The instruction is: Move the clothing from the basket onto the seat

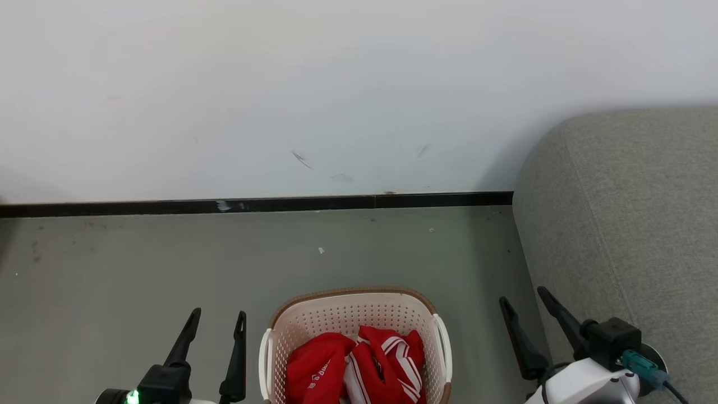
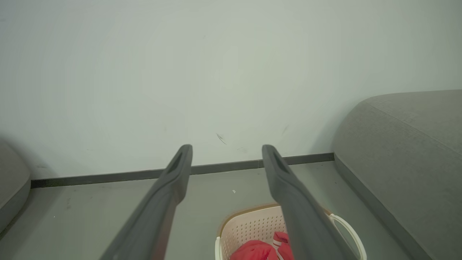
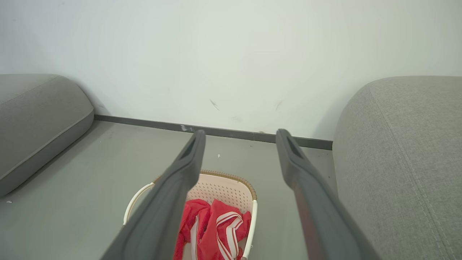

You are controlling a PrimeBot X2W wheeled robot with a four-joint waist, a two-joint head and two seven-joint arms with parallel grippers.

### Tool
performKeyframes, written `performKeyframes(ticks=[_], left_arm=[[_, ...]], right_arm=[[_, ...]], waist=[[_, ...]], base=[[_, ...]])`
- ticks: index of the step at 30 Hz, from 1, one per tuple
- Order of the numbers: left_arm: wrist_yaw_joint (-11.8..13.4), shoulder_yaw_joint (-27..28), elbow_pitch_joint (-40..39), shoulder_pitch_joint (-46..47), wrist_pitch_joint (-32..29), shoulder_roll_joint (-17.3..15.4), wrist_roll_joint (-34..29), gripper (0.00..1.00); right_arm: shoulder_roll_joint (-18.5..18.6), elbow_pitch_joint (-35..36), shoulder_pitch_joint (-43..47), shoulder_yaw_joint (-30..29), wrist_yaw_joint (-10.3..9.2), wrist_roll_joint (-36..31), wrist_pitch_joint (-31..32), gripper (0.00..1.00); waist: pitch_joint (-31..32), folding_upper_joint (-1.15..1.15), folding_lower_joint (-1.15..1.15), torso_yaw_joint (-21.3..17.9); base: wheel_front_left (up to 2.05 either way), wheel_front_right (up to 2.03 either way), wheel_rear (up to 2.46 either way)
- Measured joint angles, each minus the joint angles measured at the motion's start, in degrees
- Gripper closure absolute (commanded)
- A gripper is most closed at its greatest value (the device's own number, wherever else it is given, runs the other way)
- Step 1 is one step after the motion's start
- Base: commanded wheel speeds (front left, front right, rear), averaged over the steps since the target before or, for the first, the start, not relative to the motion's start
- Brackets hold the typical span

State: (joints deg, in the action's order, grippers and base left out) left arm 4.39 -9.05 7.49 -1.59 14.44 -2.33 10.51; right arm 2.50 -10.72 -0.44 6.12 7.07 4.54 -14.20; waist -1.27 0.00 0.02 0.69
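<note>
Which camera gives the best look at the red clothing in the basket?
The head view: both pieces of clothing lie unobstructed in the basket, lettering and stripes visible. In the right wrist view the right gripper's jaw covers part; the left wrist view catches a red sliver.

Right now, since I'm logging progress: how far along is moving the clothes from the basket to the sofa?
Done: nothing yet. The plain red garment and the striped red garment both lie in the basket, and none is on the visible part of the sofa.
In hand: nothing. The left hand and right hand are open on either side of the basket.
Left: grasp each garment and carry it to the sofa.
</note>
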Motion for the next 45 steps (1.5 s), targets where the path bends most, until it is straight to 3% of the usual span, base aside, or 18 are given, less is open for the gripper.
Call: performKeyframes(ticks=[26,34,45], left_arm=[[0.0,0.8,0.2,0.0,0.0,0.0,0.3,0.00],[-0.1,-0.1,3.5,0.1,0.0,-1.7,-1.0,0.00],[-3.1,-4.4,9.5,3.9,0.0,-2.7,-3.8,0.00]], right_arm=[[0.0,2.5,0.4,-0.2,0.00,0.4,0.0,0.00],[-0.1,4.3,2.3,-2.8,0.00,-0.4,0.0,0.00],[-0.1,8.8,2.5,-6.0,0.00,-0.5,-0.2,0.00]], waist=[[-1.0,0.00,-0.01,0.0],[-2.8,0.00,-0.01,-0.4],[-6.5,0.00,-0.01,-1.4]], base=[[0.00,0.00,0.00],[0.00,0.00,0.00],[0.00,0.00,0.00]])
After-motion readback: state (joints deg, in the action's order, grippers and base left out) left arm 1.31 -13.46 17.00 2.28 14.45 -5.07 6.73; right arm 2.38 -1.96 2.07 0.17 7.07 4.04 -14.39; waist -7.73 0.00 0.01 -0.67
